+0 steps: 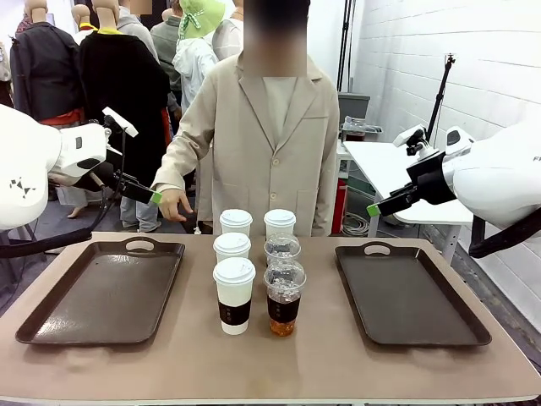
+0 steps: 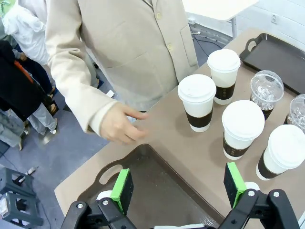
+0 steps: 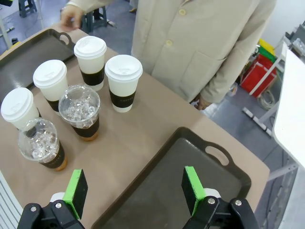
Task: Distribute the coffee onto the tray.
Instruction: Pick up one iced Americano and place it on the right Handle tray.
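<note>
I am looking across a brown table [image 1: 279,364] from the robot's side. A person in a beige coat [image 1: 270,144] stands at twelve o'clock, with one hand [image 1: 173,204] hanging just past the far edge, near the handle of the left tray [image 1: 101,296]. That dark tray lies bare at nine o'clock, and its twin, the right tray [image 1: 406,296], lies bare at three o'clock. Between them at the table's centre stands the coffee, all on the tabletop. There are four white paper cups [image 1: 234,292] with brown sleeves and two clear dome-lidded cups [image 1: 285,298] of amber drink, packed close in two columns. My left claw [image 2: 178,188] hovers above the left tray's handle end, green pads spread wide, gripping and touching nothing. My right claw [image 3: 135,188] hangs above the right tray, spread just as wide and holding nothing, with the cups off at ten o'clock in its wrist view. A strip of bare tabletop separates the cups from each tray, and the table's near edge is open.
</note>
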